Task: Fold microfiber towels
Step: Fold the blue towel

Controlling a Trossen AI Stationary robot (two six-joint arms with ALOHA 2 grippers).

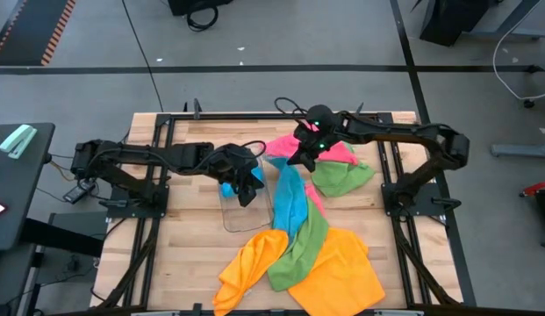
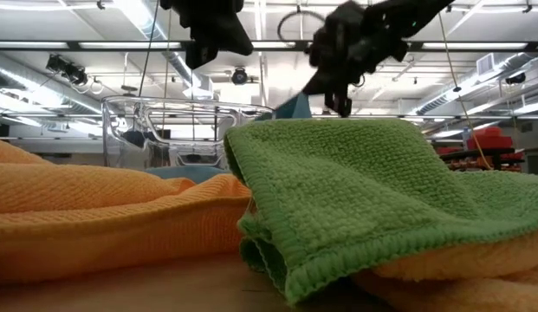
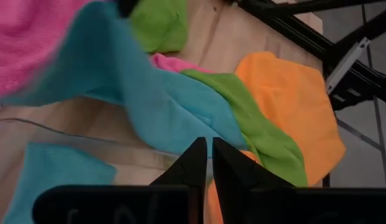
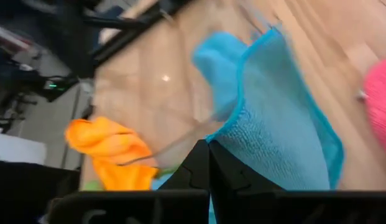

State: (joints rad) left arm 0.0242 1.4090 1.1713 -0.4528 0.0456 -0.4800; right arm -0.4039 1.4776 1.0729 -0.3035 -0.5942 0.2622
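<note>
A sky blue towel (image 1: 290, 202) runs from my right gripper (image 1: 300, 161), which is shut on it, down to the heap of towels near the table's front. The heap holds a green towel (image 1: 303, 246) and orange towels (image 1: 342, 272) lying over one another. A pink towel (image 1: 311, 145) and another green one (image 1: 344, 177) lie under the right gripper. My left gripper (image 1: 247, 189) hovers shut and empty over the clear tray (image 1: 233, 215), where a small blue cloth (image 3: 50, 174) lies. My right gripper pinches the sky blue towel between its two fingers at a hemmed edge (image 4: 233, 127); one layer or several, I cannot tell. The fingers slant down from the table's far right. The towel hangs raised at that end, and its lower end (image 1: 288, 226) lies on the green towel.
The arms' dark frame rails (image 1: 390, 175) border the wooden table (image 1: 184, 254) on both sides. Bare wood shows at the near left. The clear tray's wall (image 2: 165, 113) stands up behind the orange towel in the low view.
</note>
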